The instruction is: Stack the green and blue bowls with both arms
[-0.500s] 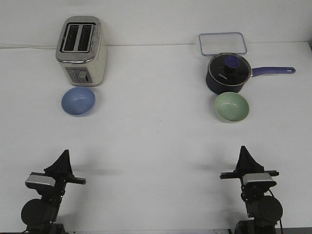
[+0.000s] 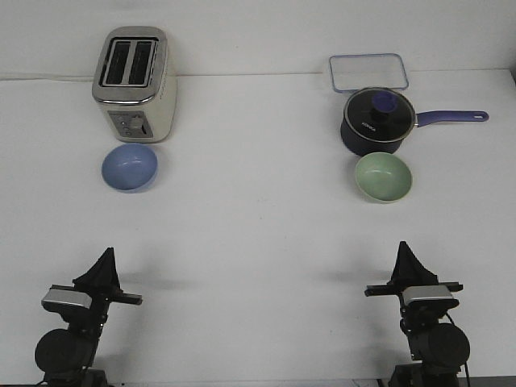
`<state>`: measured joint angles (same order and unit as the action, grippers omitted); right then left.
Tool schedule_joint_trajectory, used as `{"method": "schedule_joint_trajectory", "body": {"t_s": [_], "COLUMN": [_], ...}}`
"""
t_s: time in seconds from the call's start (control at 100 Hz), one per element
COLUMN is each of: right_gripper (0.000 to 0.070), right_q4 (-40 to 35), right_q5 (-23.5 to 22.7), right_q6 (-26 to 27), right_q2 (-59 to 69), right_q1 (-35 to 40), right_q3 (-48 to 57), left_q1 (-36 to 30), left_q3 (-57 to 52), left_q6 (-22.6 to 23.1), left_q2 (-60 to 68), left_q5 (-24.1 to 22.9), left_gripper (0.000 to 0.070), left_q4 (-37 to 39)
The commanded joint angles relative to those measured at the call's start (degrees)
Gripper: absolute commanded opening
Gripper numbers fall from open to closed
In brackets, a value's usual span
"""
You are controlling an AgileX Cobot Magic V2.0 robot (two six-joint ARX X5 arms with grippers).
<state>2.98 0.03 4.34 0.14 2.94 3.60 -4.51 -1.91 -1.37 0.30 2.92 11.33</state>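
Observation:
The blue bowl [image 2: 129, 168] sits upright on the white table at the left, just in front of the toaster. The green bowl [image 2: 384, 176] sits upright at the right, just in front of the navy saucepan. The two bowls are far apart. My left gripper [image 2: 107, 256] is low at the near left, well short of the blue bowl, its fingers coming to a point. My right gripper [image 2: 403, 248] is low at the near right, well short of the green bowl, its fingers also coming to a point. Both hold nothing.
A cream and chrome toaster [image 2: 135, 83] stands at the back left. A dark navy saucepan [image 2: 377, 122] with a lid and purple handle stands at the back right. A shallow rectangular container [image 2: 368, 71] lies behind it. The white table [image 2: 258, 234] spreads between the bowls.

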Motion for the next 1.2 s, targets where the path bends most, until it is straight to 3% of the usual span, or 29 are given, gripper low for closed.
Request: {"method": "schedule_joint_trajectory", "body": {"t_s": [0.0,0.25,0.58,0.73,1.04,1.11,1.19], "right_gripper": [0.0000,0.0000,0.0000,0.0000,0.0001,0.0061,0.0239], "right_q4": [-1.9,-20.6,-41.6,-45.5,-45.1,-45.1,-45.1], "right_q5": [0.0,0.0,0.0,-0.1,0.0,0.0,0.0], "right_q6": [0.4,0.4,0.3,0.4,0.6,0.7,1.5], "right_q2": [0.0,6.6,26.3,34.7,40.5,40.4,40.4], "right_q1": [0.0,0.0,0.0,0.0,0.0,0.0,0.0], "right_q3": [3.4,18.4,39.1,43.9,44.5,44.5,44.5], "left_q1": [0.0,0.0,0.0,0.0,0.0,0.0,0.0], "left_q3": [1.1,1.1,1.1,1.1,1.1,1.1,1.1], "left_q6": [0.5,0.5,0.5,0.5,0.5,0.5,0.5], "left_q2": [-0.1,-0.1,-0.1,-0.1,-0.1,-0.1,-0.1], "left_q5": [-0.2,-0.2,-0.2,-0.2,-0.2,-0.2,-0.2], "left_gripper": [0.0012,0.0012,0.0012,0.0012,0.0012,0.0012,0.0012], "left_q4": [0.7,0.7,0.7,0.7,0.7,0.7,0.7]}}
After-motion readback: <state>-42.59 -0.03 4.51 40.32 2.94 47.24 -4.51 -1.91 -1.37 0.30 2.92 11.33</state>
